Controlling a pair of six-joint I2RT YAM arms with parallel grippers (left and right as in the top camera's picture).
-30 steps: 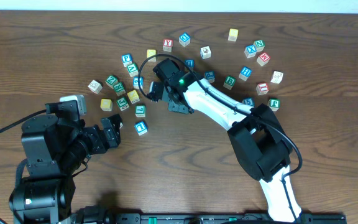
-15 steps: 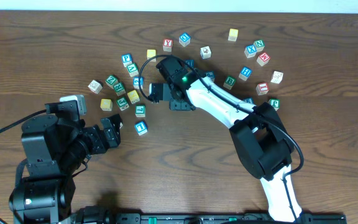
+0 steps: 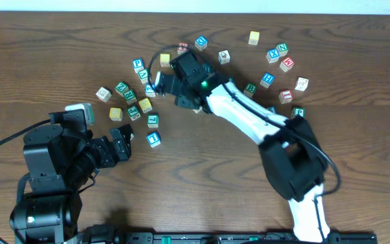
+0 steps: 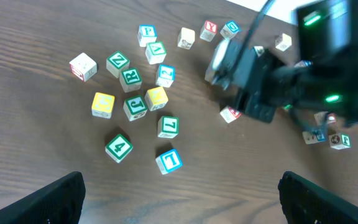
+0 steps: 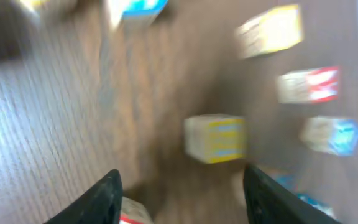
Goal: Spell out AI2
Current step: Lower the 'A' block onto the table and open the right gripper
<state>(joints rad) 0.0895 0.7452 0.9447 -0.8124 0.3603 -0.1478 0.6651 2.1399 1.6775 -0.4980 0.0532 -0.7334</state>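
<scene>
R end effector (image 5: 182, 196): jaws just parted, nothing btwn, swung twd far cubes (image 3: 208, 49) | L end effector (image 4: 179, 199): wide apart, empty | counter (image 4: 42, 143) | red-faced cube (image 4: 230, 114): released, on counter just beside R, letter unreadable; prob. 1 pc placed, AI2 row not formed.

Legible on cubes: green 4 cube (image 4: 118, 148), green R cube (image 4: 130, 78), blue P cube (image 4: 146, 33), among others.
</scene>
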